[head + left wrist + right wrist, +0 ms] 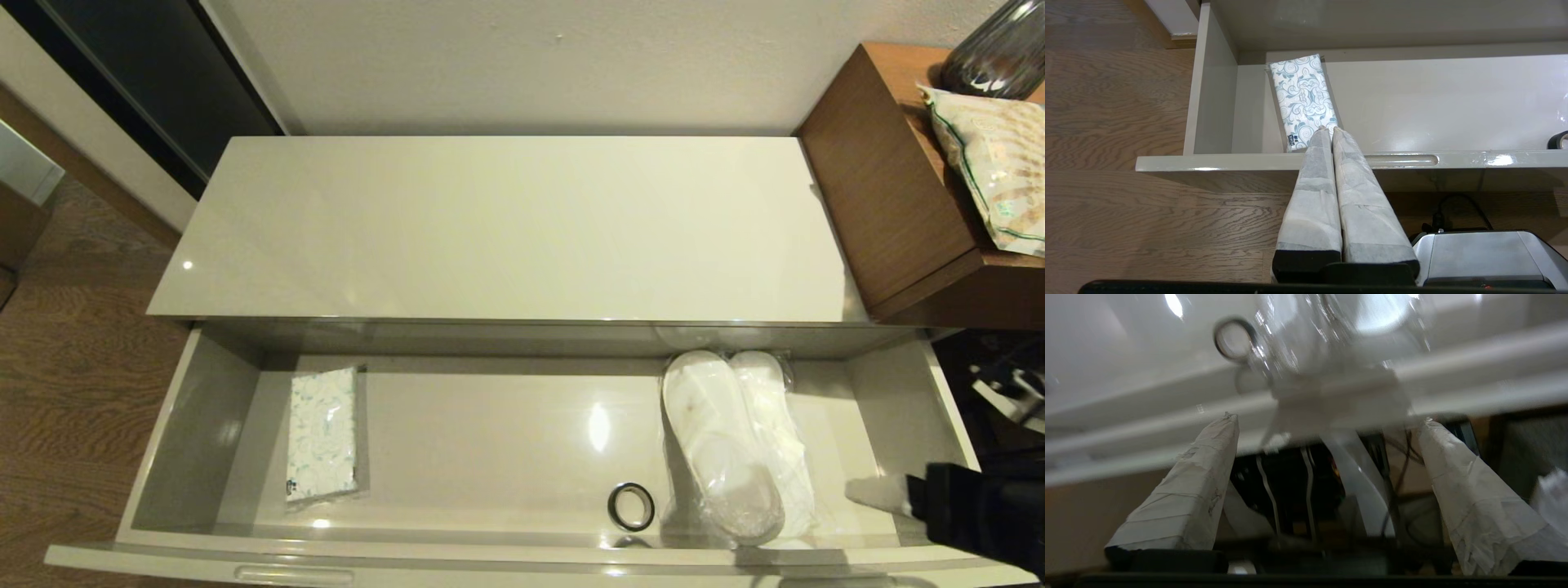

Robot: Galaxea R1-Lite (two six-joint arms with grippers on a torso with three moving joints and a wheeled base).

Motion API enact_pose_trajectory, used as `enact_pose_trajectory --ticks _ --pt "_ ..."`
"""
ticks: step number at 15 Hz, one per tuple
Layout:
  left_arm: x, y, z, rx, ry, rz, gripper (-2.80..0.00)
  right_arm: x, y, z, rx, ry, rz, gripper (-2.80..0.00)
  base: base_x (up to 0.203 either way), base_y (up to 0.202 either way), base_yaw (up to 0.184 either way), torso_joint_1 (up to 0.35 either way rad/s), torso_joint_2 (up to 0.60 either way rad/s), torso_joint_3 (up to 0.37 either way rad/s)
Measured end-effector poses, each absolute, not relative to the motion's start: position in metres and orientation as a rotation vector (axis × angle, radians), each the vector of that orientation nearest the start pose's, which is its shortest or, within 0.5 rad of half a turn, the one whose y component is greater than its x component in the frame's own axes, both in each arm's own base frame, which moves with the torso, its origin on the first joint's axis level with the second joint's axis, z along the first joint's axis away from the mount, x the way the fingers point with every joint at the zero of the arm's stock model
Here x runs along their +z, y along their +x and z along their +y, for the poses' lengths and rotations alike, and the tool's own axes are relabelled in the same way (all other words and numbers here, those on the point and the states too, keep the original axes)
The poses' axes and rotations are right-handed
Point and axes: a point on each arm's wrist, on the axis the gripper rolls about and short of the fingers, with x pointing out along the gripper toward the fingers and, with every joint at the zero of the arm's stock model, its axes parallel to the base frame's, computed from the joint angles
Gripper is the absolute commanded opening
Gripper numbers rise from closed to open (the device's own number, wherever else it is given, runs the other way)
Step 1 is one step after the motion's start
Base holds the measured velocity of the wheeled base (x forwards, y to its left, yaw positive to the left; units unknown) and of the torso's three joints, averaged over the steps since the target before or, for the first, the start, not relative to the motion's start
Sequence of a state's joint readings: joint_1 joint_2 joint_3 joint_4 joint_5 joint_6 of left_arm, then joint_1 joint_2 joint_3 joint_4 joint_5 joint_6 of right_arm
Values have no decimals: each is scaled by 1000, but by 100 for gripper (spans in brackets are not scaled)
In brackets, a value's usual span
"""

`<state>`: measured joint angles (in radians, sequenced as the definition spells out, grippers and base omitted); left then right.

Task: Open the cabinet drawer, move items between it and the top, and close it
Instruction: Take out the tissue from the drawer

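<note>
The cabinet drawer stands pulled out below the bare glossy top. Inside, the white pack with blue-green print lies at the left and the wrapped white slippers at the right. My left gripper is shut and holds nothing. It is held back in front of the drawer, tips pointing toward the pack's near end. My right gripper is open and empty, by the front rim close to the slippers. In the head view it shows at the drawer's front right corner.
A small black ring lies in the drawer left of the slippers. A brown wooden box with a beige snack bag and a dark glass vase stands right of the top. Wooden floor lies to the left.
</note>
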<state>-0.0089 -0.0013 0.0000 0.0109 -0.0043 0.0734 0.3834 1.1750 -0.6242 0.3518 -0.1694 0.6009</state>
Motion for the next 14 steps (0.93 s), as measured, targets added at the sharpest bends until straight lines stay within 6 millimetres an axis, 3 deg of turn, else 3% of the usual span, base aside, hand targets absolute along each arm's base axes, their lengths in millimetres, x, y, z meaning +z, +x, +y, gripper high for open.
enact_pose_trajectory --ticks 4,8,9,14 --pt "74 -23 0 -13 73 9 -280 175 72 25 -84 327 918 0 0 0 0 0 0 0" --pt "74 -23 0 -14 73 9 -280 182 63 22 -49 356 860 0 0 0 0 0 0 0" --pt "74 -23 0 -14 73 9 -280 183 64 22 -43 361 846 -280 0 0 0 0 0 0" --pt "74 -23 0 -14 73 9 -280 189 65 23 -30 369 820 -280 0 0 0 0 0 0"
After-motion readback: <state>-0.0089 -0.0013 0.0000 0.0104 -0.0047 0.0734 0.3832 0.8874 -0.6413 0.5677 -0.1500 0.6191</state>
